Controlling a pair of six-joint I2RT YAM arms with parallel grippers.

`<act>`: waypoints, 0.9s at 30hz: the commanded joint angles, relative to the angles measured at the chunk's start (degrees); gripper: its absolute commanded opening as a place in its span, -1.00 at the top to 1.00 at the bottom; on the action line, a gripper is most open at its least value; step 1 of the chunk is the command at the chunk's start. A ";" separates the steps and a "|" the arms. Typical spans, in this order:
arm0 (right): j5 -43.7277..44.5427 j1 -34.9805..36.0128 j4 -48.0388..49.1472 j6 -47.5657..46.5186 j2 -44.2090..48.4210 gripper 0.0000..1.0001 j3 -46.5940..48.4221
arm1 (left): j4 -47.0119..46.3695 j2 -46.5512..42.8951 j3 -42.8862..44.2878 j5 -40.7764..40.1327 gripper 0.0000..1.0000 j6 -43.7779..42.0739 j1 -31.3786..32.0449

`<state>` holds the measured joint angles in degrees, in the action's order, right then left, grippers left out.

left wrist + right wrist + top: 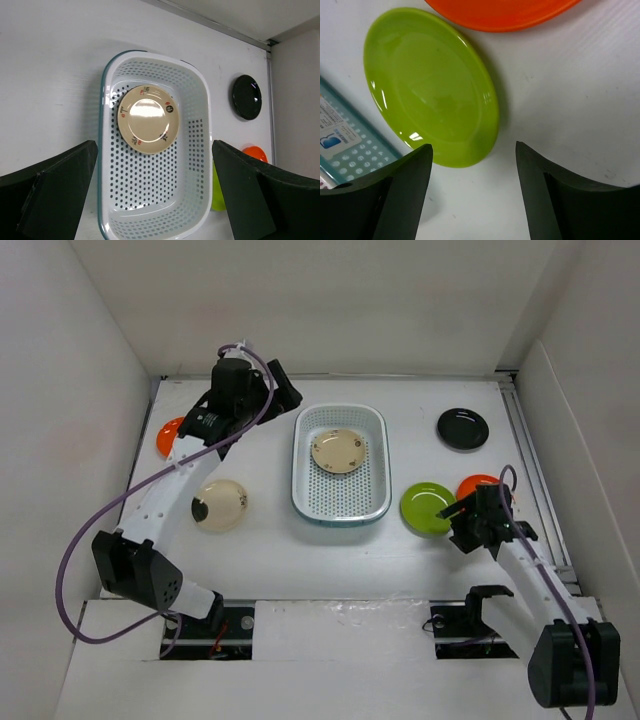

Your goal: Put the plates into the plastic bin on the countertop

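The plastic bin stands mid-table with one cream plate lying in it. A second cream plate, a black plate, a lime green plate and two orange plates lie on the countertop. My left gripper is open and empty, held above the bin's far-left side. In its wrist view it looks down on the bin and the cream plate. My right gripper is open and empty just beside the green plate.
White walls close in the countertop on the left, back and right. The left orange plate is partly under my left arm. The right orange plate lies close beside the green one. The bin's corner is close to the green plate.
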<state>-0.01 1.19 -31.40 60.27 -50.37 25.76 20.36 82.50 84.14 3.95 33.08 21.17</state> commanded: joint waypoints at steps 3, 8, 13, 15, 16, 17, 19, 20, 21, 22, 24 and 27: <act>3.78 0.48 7.40 0.99 -5.08 -0.39 0.60 | 2.75 -2.35 2.08 -5.18 -0.99 0.58 0.10; 4.32 0.48 8.90 -0.24 -10.62 -0.21 1.49 | 2.76 -2.34 2.08 -4.57 -0.99 0.58 0.10; 4.93 0.48 9.42 -1.38 -13.69 -0.08 2.63 | 2.76 -2.86 2.08 -4.03 -0.99 0.58 -0.51; 4.93 0.48 8.90 -2.08 -15.54 0.13 4.55 | 2.76 -2.87 2.08 -4.03 -0.99 0.58 -0.51; 4.93 0.48 8.90 -2.87 -17.20 0.21 5.09 | 2.76 -2.87 2.08 -4.03 -0.99 0.58 -0.51; 4.93 0.48 8.90 -2.88 -17.83 0.39 5.61 | 3.28 -3.48 2.08 -3.51 -0.99 0.58 -1.04; 4.93 0.48 8.90 -3.49 -18.36 0.49 6.14 | 3.28 -3.49 2.08 -3.51 -0.99 0.58 -1.04; 4.93 0.48 8.90 -3.49 -18.88 0.51 6.15 | 3.28 -4.01 2.08 -2.98 -0.99 0.58 -1.04; 4.93 0.48 8.90 -4.10 -19.41 0.81 6.67 | 3.28 -4.01 2.08 -2.98 -0.99 0.58 -1.65; 4.93 0.48 8.90 -4.11 -20.11 1.00 6.67 | 3.28 -4.01 2.08 -2.98 -0.99 0.58 -2.18; 4.93 0.48 9.42 -4.11 -20.73 1.00 7.20 | 3.28 -4.01 2.08 -2.98 -0.99 0.58 -2.18; 4.93 0.48 9.42 -4.11 -20.73 1.00 8.34 | 2.76 -4.01 2.08 -3.50 -0.99 0.58 -2.18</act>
<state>2.96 1.21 -21.76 57.52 -70.57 32.53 23.90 80.75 84.16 0.49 33.50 19.29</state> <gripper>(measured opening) 0.153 0.993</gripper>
